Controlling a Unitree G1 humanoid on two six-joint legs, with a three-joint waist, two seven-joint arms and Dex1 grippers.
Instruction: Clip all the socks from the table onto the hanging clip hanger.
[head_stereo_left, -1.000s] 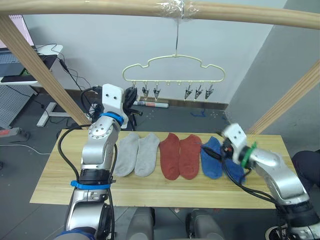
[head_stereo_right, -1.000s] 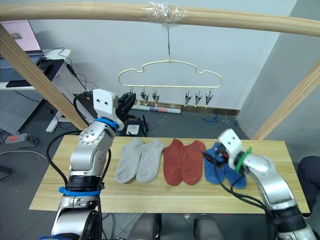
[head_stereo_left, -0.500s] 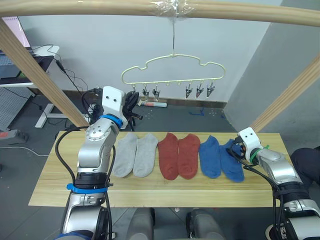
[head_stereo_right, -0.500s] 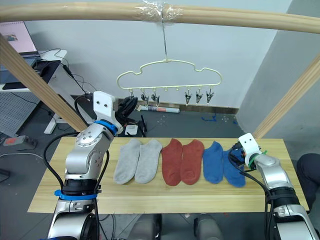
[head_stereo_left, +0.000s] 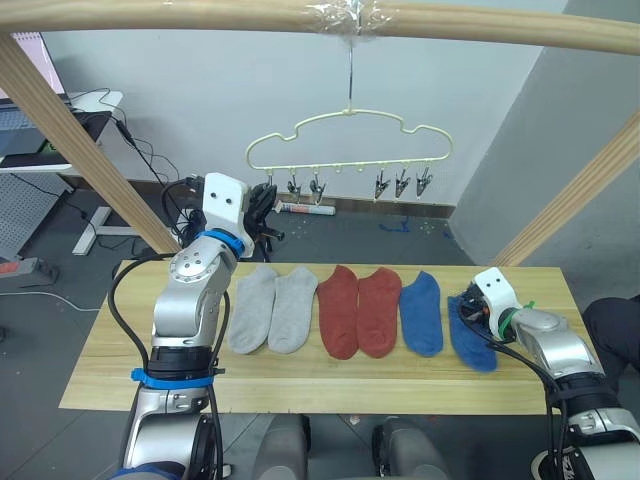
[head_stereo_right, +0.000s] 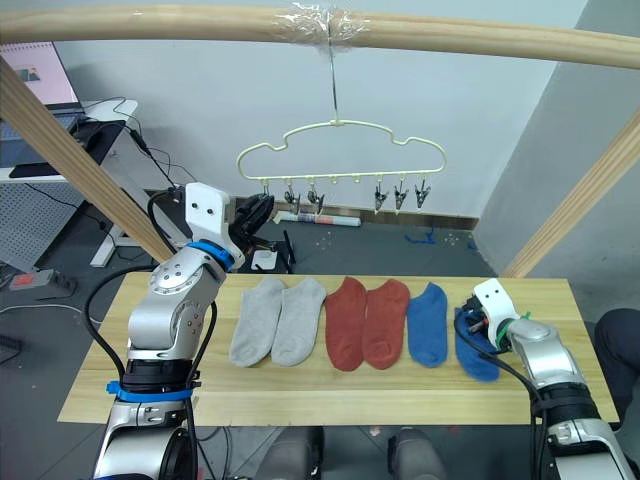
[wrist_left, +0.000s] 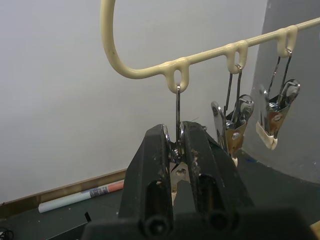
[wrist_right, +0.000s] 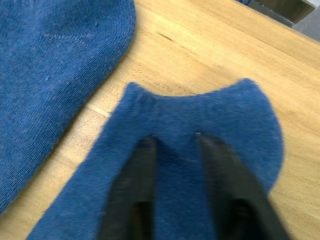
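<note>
No sock hangs on the hanger (head_stereo_left: 349, 140) yet — every clip on its bar is bare. All six socks lie flat in a row on the desk (head_stereo_left: 100, 345): two grey socks (head_stereo_left: 271, 309), two red socks (head_stereo_left: 359, 311), then a blue sock (head_stereo_left: 421, 314) and, a little apart from it, the last blue sock (head_stereo_left: 473, 338) near the right end. So the job looks like it is only starting, with six socks left to clip.

The left arm is lifted up, reaching behind the desk toward the hanger. The left gripper (wrist_left: 174, 150) is squeezed together on the first clip (wrist_left: 176, 155), the one at the hanger's left end, just under its wire loop. The next clips hang free beside it.

The right arm is bent low over the desk. The right gripper (wrist_right: 175, 142) points down at the last blue sock — its two fingers are a little apart and rest on the sock's open end. It is not pinching the sock yet, by the look of it.
</note>
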